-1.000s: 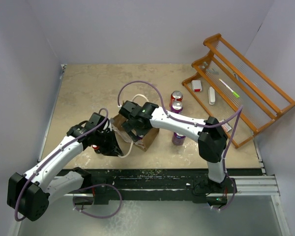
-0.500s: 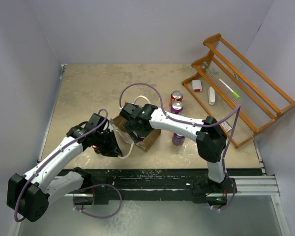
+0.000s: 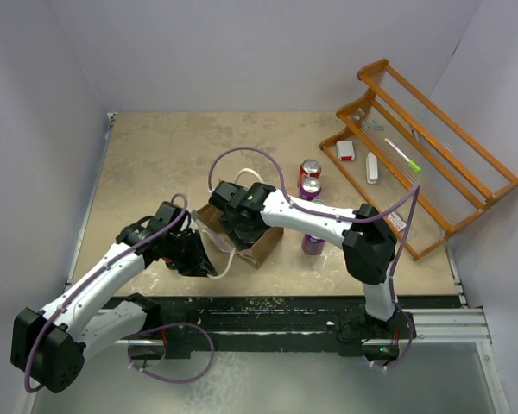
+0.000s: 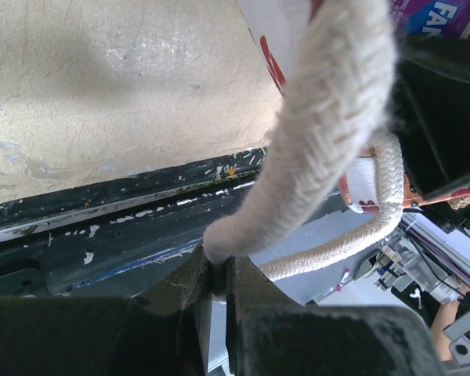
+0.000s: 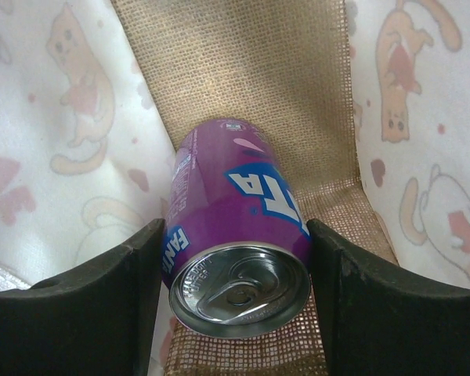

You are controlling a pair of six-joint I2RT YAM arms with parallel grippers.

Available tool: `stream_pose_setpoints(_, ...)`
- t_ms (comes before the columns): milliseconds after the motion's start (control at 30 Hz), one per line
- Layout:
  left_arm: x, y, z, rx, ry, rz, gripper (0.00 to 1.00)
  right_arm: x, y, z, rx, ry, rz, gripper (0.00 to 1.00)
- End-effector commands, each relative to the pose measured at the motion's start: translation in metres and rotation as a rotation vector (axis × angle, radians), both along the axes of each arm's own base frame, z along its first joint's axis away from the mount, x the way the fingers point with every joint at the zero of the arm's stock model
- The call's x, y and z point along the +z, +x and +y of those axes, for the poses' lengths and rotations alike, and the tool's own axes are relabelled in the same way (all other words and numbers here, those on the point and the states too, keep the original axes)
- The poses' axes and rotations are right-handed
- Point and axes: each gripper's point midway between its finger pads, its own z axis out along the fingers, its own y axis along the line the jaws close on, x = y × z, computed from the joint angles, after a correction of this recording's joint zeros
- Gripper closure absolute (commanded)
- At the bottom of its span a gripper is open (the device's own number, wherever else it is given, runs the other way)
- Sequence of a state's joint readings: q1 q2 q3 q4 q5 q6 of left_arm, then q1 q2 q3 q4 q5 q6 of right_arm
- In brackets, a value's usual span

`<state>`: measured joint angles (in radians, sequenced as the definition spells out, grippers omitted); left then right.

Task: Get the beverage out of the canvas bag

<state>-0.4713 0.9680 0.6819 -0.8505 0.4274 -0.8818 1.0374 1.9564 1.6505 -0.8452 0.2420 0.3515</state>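
The canvas bag (image 3: 262,248) stands on the table between the two arms, with tan sides and white printed faces (image 5: 55,117). My left gripper (image 4: 218,270) is shut on one white rope handle (image 4: 321,141) and holds it out toward the near edge. The other handle loops at the far side of the bag. My right gripper (image 5: 239,274) reaches down inside the bag. Its fingers (image 5: 117,298) press both sides of the beverage (image 5: 235,219), a purple Fanta can lying tilted on the tan mesh (image 5: 251,70). From above, the right gripper (image 3: 242,228) hides the can.
Four cans stand right of the bag: a red one (image 3: 310,169), a purple one (image 3: 310,186), one mostly hidden by the right arm and another purple one (image 3: 313,243) nearer the front. A wooden rack (image 3: 432,164) with small items lies at the far right. The dark base rail (image 3: 285,315) runs along the near edge.
The right gripper's fingers have closed onto the purple can inside the bag, and the arm has settled slightly lower. The left gripper keeps its hold on the handle.
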Motion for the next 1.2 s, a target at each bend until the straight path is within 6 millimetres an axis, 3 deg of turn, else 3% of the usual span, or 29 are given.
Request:
stream_pose_setpoints(0, 0.003, 0.001, -0.004, 0.020, -0.039, -0.008, 1.00, 0.035, -0.008, 0.012, -0.004, 0.088, 0.010, 0.60)
stream_pose_setpoints(67, 0.002, 0.000, -0.005, 0.022, -0.042, -0.001, 1.00, 0.044, -0.009, 0.017, -0.002, 0.126, 0.012, 0.70)
stream_pose_setpoints(233, 0.002, -0.002, -0.005, 0.030, -0.051, 0.004, 1.00, 0.068, -0.010, 0.027, -0.008, 0.237, -0.013, 0.81)
stream_pose_setpoints(467, 0.001, -0.007, -0.005, 0.018, -0.065, 0.015, 1.00, 0.130, -0.003, 0.045, -0.063, 0.523, -0.099, 0.99)
stream_pose_setpoints(667, -0.004, -0.012, -0.003, 0.016, -0.064, 0.023, 1.00, 0.193, 0.000, 0.045, -0.096, 0.767, -0.167, 1.00)
stream_pose_setpoints(767, -0.005, -0.012, -0.005, 0.008, -0.071, 0.029, 1.00, 0.212, -0.007, 0.036, -0.111, 0.864, -0.171, 1.00)
stream_pose_setpoints(933, -0.006, -0.008, -0.007, -0.006, -0.064, 0.026, 1.00, 0.220, -0.023, 0.011, -0.165, 0.973, -0.149, 1.00)
stream_pose_setpoints(1167, -0.008, 0.003, -0.011, -0.024, -0.055, 0.018, 1.00, 0.196, -0.038, -0.042, -0.290, 0.847, -0.134, 1.00)
